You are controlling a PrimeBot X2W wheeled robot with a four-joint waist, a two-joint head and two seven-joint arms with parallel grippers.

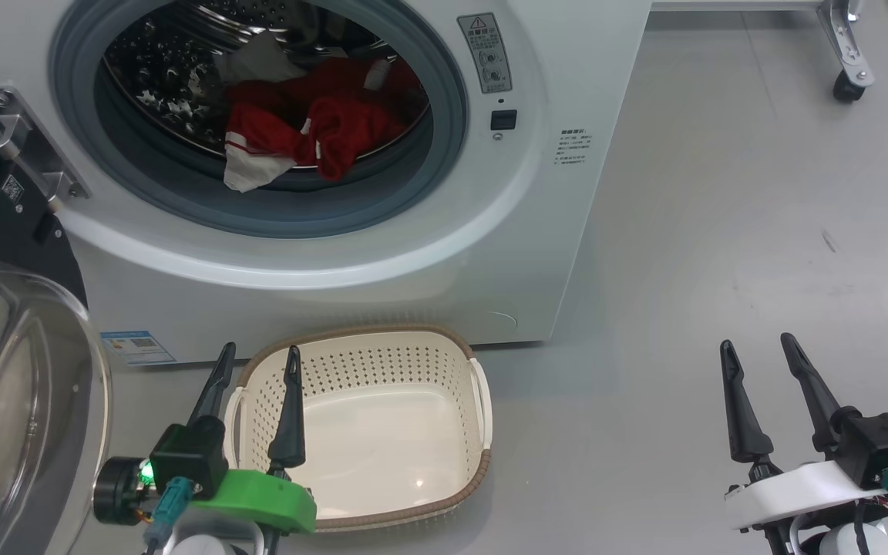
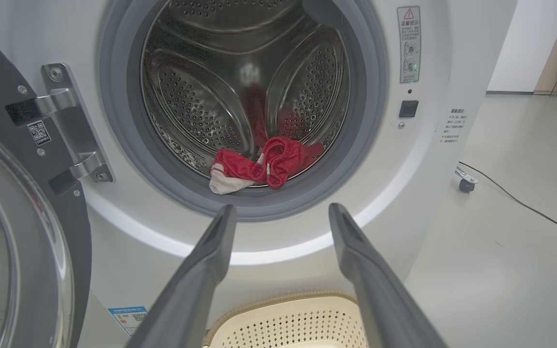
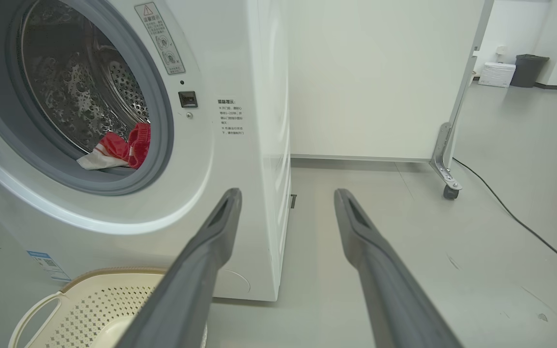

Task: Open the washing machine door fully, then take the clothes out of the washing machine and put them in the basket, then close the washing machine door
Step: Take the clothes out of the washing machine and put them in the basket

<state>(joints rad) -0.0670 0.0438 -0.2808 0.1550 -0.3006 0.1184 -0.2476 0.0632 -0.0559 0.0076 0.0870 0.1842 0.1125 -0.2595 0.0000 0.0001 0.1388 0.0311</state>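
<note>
Grey floor [image 1: 721, 231] runs under everything. Far left, the round glossy black washing machine door [image 1: 20, 385] with its glass bowl hangs open. Next, the left tool [image 1: 259, 351] stands wide and empty over the cream perforated plastic basket [image 1: 413, 370]. The red clothes [image 1: 313, 131] with white trim lie up ahead, spread crosswise at the mouth of the large white washing machine [image 1: 413, 254], nearer this arm. Far right, the right tool [image 1: 756, 341] gapes empty.

Bright, even indoor light. Faint soft shadow beside basket [image 1: 382, 370] on floor [image 1: 721, 231]. Glare spots on steel drum [image 2: 201, 96], reflections on door glass [image 1: 20, 401]. Wrist views bulge at edges.
</note>
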